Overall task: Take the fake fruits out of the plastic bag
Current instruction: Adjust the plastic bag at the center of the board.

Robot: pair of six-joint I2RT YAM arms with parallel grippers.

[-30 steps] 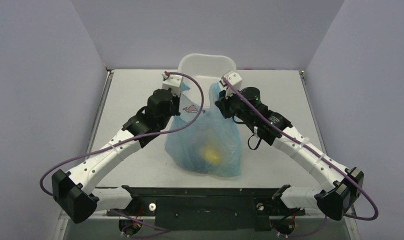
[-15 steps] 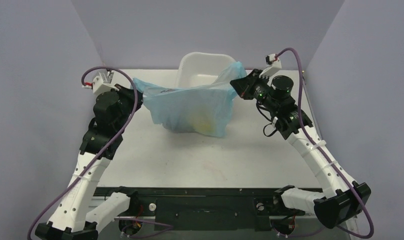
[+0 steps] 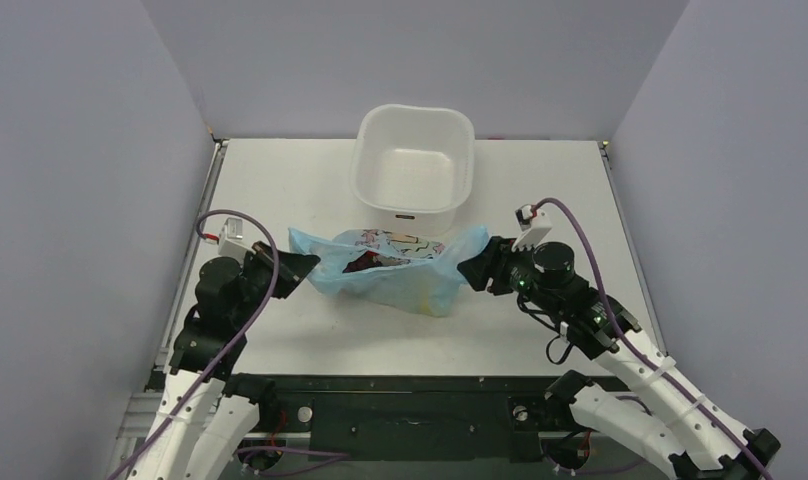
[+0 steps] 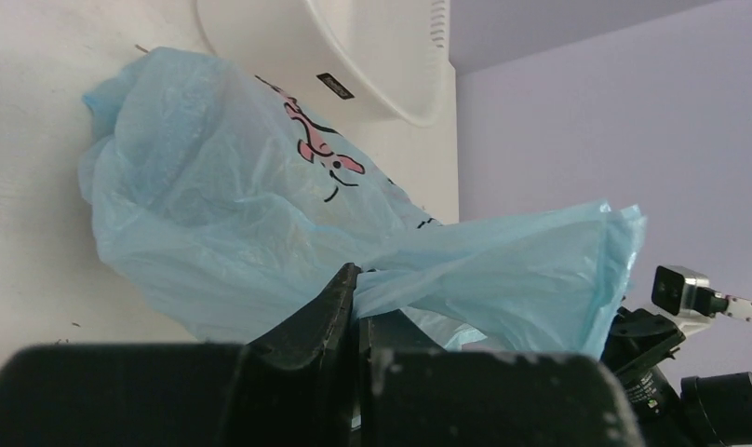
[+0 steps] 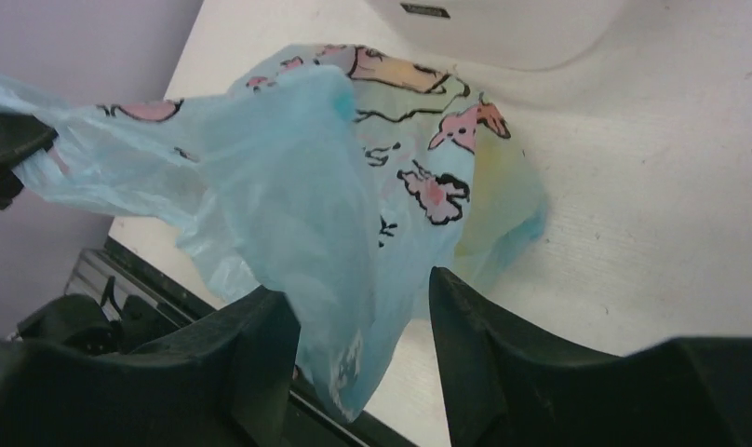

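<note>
– On the left side of the table (image 3: 270,190), what state was the left gripper (image 3: 305,266) in?
– Clenched. The left wrist view showed its fingers (image 4: 340,293) pressed together on a fold of the plastic bag (image 3: 395,285), at the bag's left corner.
– And where did the bag lie from there?
– It lay on the table, stretched rightward from that claw, with its mouth facing up. A dark red fruit (image 3: 365,262) showed inside the opening. A yellow fruit (image 3: 422,288) was a blur through the film, lower right. Both were inside the bag.
– Anything behind it?
– A white tub (image 3: 365,190), upright, just beyond the bag's far edge.
– And at the right end?
– The right gripper (image 3: 472,270) sat at the bag's right corner. In the right wrist view its jaws stood apart. Film hung between them and lay against one finger (image 5: 270,326), while bare table showed in the gap beside the other. Noted as released, not pinching.
– So the bag ran between the two claws?
– Yes, with the left claw holding its corner and the right only beside its corner.
</note>
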